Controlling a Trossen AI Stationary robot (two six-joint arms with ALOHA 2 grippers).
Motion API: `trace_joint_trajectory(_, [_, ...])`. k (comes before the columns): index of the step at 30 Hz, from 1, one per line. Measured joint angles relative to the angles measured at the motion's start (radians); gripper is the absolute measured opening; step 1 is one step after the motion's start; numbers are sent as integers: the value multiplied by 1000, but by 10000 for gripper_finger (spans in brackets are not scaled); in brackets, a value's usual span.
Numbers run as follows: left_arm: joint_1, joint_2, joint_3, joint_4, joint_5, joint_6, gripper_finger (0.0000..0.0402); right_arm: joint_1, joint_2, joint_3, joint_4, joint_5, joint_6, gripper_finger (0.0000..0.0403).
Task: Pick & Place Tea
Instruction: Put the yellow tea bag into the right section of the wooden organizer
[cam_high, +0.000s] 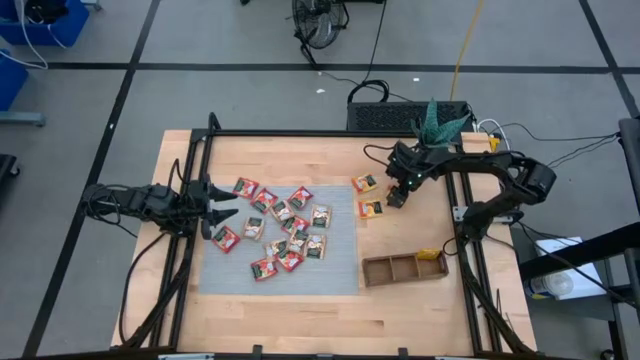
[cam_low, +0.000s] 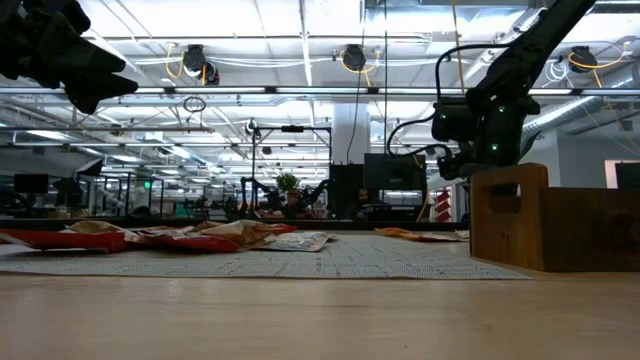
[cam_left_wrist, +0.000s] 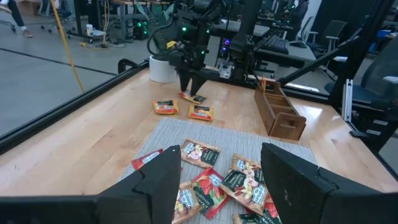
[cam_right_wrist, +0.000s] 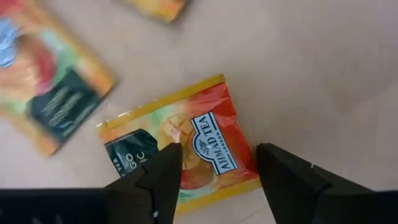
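Note:
Several red, white and green tea sachets (cam_high: 285, 225) lie flat on the grey mat (cam_high: 230, 275). Two yellow-orange sachets (cam_high: 364, 183) (cam_high: 371, 208) lie on the bare wood to the mat's right. My right gripper (cam_high: 396, 195) is open and points down over a third yellow-orange sachet (cam_right_wrist: 186, 149), one finger over the sachet and the other beside it. My left gripper (cam_high: 228, 203) is open and hovers level over the mat's left edge, touching nothing. The brown tray (cam_high: 400, 270) holds one yellow sachet (cam_high: 430, 257) in its right compartment. My right gripper stands open over the yellow-orange sachet (cam_left_wrist: 191, 98), coming from above and pointing down. The sachet lies flat on the wood. Whether a fingertip (cam_right_wrist: 165, 165) touches it, I cannot tell.
The wooden tray (cam_left_wrist: 280, 112) sits near the table's right edge, toward the near side of my right gripper. A black frame (cam_high: 195, 150) runs along the table's edges. Bare wood (cam_high: 300, 320) lies on the mat's near side.

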Motion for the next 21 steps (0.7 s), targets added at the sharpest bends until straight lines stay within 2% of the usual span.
trace_joint_trajectory(5, [0, 0, 0, 0, 0, 0, 223, 16, -56, -5, -40, -101, 32, 170])
trace_joint_trajectory(15, [0, 0, 0, 0, 0, 0, 223, 80, -119, -3, -50, -188, 56, 136])
trace_joint_trajectory(17, [0, 0, 0, 0, 0, 0, 223, 99, -124, -3, -51, -162, 44, 132])
trace_joint_trajectory(21, [0, 0, 0, 0, 0, 0, 223, 170, -122, -3, -114, 4, -60, 112])
